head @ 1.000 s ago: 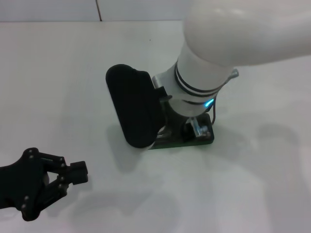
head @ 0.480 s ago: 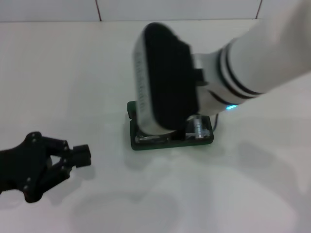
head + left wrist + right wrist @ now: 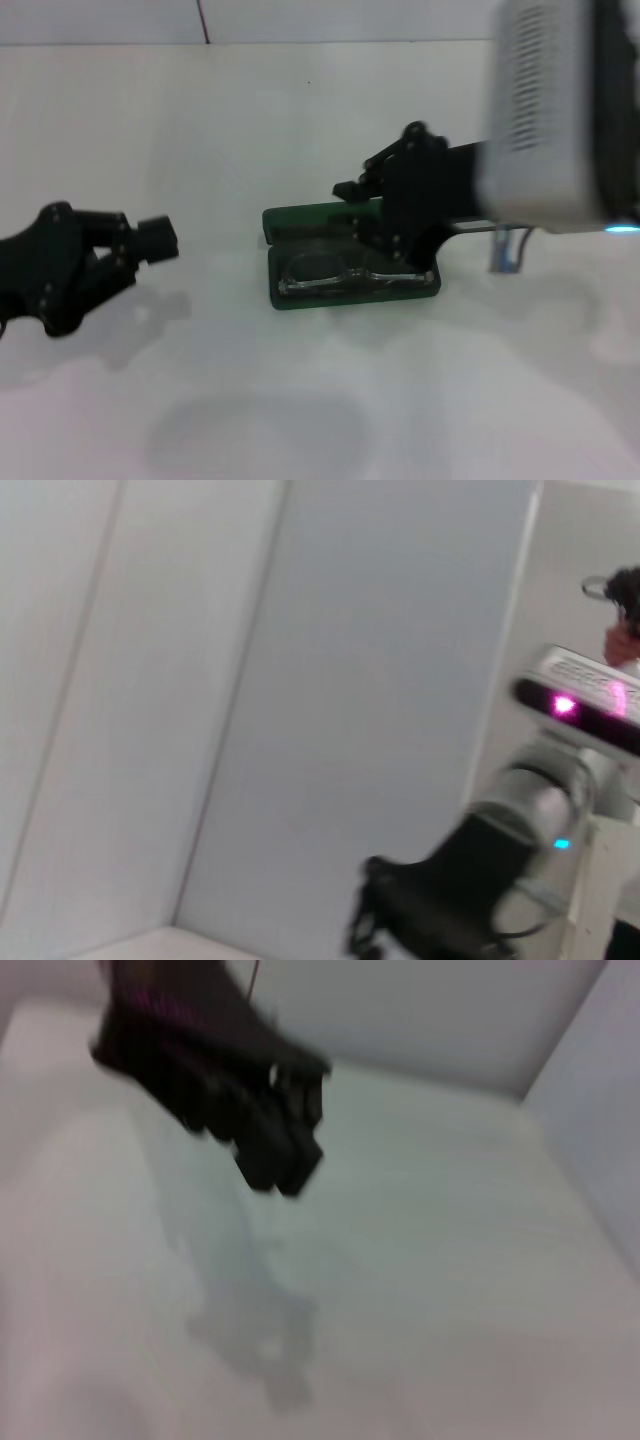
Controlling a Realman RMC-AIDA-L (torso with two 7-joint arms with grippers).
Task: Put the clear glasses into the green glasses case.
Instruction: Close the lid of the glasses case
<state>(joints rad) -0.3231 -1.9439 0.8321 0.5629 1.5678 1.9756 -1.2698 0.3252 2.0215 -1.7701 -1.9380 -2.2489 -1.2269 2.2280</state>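
Observation:
The green glasses case (image 3: 300, 297) lies open in the middle of the white table, its lid (image 3: 305, 219) flat behind the base. Inside the base lie the clear glasses (image 3: 335, 270), lenses up. My right gripper (image 3: 358, 178) hangs high above the case's right half, black fingers nearly closed and holding nothing. The large white wrist of that arm fills the upper right of the head view. Well to the left of the case, my left gripper (image 3: 158, 238) hovers above the table with its fingertips together and nothing in them. It also shows in the right wrist view (image 3: 270, 1150).
The white table (image 3: 320, 410) stretches bare around the case. A pale wall with a seam runs along its far edge (image 3: 203, 20). The left wrist view shows wall panels and my right arm's wrist (image 3: 575, 705).
My right gripper has risen and turned above the case, uncovering the glasses lying inside. My left gripper has moved farther from the table's front edge.

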